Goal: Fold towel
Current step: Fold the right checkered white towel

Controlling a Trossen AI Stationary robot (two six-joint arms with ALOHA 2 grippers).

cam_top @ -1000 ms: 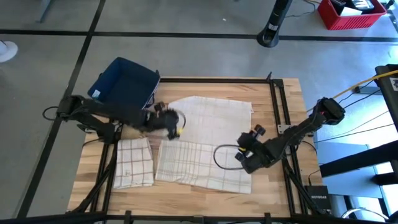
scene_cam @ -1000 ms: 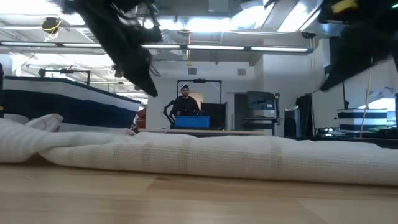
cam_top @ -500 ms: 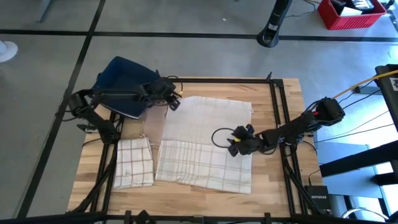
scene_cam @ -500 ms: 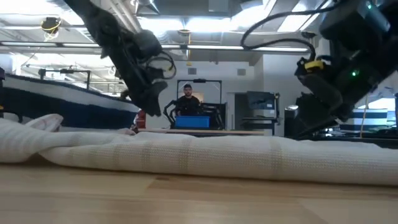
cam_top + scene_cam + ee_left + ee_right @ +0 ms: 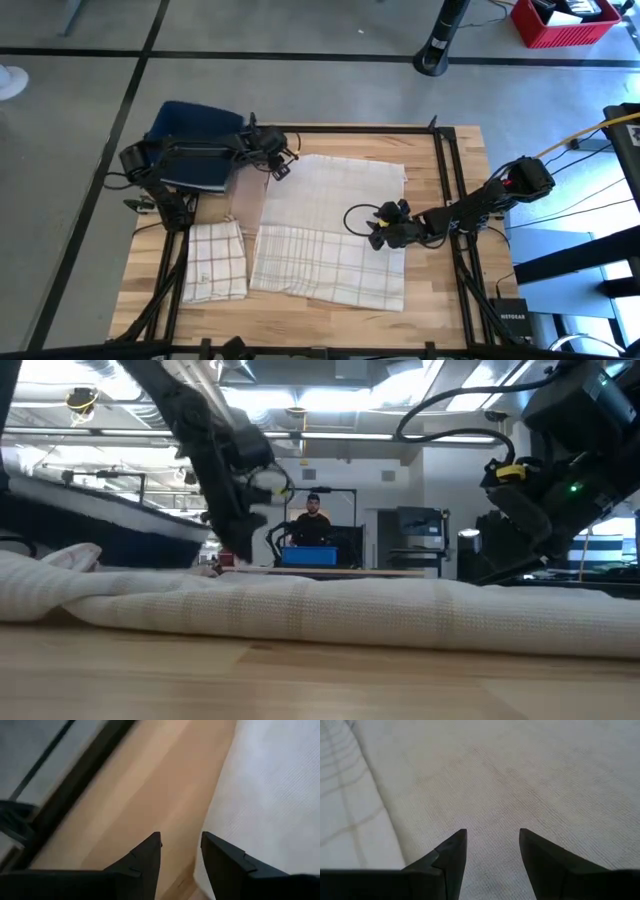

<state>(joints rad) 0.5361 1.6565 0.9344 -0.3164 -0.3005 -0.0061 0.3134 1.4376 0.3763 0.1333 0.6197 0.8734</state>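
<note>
**Both grippers poised at the towel, nothing gripped**

The large towel (image 5: 330, 235) is spread flat across the middle of the table (image 5: 460, 150), its far half plain, its near half checked; a smaller folded towel (image 5: 215, 258) lies near the table's near-left corner.

The risk is judged to lie at the left gripper (image 5: 277, 163), which is held at the towel's far-left corner, a little in from the table's far edge. In the left wrist view its fingers (image 5: 145, 857) are seen apart with bare wood between them and the cloth's edge only beside one finger; a closure from here could be made on nothing, or on a thin sliver that slips out when lifted. An uneven fold would follow if one corner were raised and the other left behind.

The right gripper (image 5: 377, 228) is placed over the towel's right edge. Its fingers (image 5: 451, 855) are parted above plain cloth, and nothing is held; a pinch taken here, away from a corner, could bunch the fabric. Contact with the cloth cannot be told.
</note>
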